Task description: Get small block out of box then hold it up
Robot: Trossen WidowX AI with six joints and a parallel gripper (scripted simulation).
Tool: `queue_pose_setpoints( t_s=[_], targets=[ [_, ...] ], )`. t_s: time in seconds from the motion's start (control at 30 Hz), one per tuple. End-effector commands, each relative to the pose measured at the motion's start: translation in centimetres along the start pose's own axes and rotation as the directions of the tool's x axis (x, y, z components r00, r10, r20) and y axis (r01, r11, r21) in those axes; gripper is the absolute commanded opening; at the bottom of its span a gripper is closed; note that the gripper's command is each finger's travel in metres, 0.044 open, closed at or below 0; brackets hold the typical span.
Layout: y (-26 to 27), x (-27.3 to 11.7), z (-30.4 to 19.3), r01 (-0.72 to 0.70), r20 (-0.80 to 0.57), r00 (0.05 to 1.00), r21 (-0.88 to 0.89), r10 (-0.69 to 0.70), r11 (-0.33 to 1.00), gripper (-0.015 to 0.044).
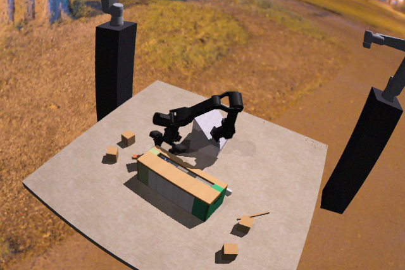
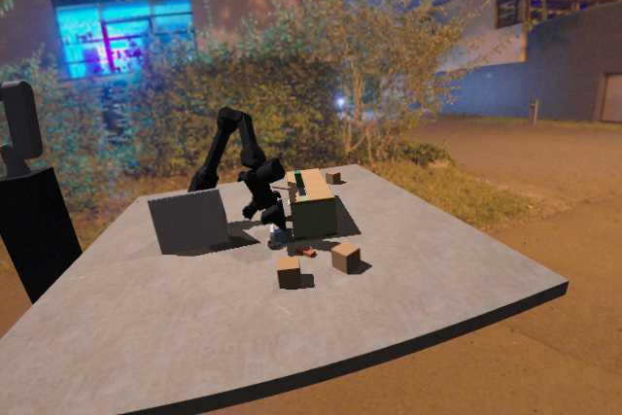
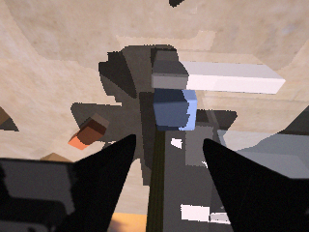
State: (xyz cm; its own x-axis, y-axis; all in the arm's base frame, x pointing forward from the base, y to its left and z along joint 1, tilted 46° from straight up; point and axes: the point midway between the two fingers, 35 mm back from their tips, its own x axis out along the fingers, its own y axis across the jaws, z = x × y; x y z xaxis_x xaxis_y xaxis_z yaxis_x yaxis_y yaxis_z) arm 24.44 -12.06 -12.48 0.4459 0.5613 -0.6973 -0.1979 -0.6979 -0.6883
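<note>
An outdoor setting at night, with grass, shrubs and lit buildings around a grey table. On the table sits a long box with a tan top, green ends and a clear front. Behind it stands a tilted grey panel, and the black arm bends down from beside the panel toward the pale green end of the box. Four tan cubes lie about, two near that end and two well apart past the dark green end. The tool hangs low just outside the box's pale green end, its two black fingers moderately apart and holding nothing. In the wrist view the small blue block lies on the table just ahead of the fingertips, beside a white bar. A small orange piece lies near, to one side
</note>
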Motion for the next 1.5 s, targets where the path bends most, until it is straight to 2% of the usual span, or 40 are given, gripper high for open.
queue_pose_setpoints(
  t_s=[0.0, 0.57, 0.83, 0.9, 0.97, 1.3, 1.47],
  targets=[
    [-0.2, 0.9, 0.7, 0.011, 0.007, 1.0, 0.009, -0.011, 1.0, 0.0285],
    [-0.4, 2.9, 1.8, 0.013, 0.007, 1.0, 0.009, -0.013, 1.0, 0.0285],
    [-0.4, 2.9, 1.8, 0.013, 0.007, 1.0, 0.009, -0.013, 1.0, 0.0075],
    [-0.4, 2.9, 1.8, 0.013, 0.007, 1.0, 0.009, -0.013, 1.0, 0.0062],
    [-0.3, 2.6, 1.6, 0.012, 0.007, 1.0, 0.009, -0.012, 1.0, 0.0009],
    [0.0, -2.5, -0.8, 0.005, 0.005, 1.0, 0.004, -0.005, 1.0, 0.0],
    [0.0, -3.0, -1.0, 0.003, 0.004, 1.0, 0.007, -0.003, 1.0, 0.0]
  ],
)
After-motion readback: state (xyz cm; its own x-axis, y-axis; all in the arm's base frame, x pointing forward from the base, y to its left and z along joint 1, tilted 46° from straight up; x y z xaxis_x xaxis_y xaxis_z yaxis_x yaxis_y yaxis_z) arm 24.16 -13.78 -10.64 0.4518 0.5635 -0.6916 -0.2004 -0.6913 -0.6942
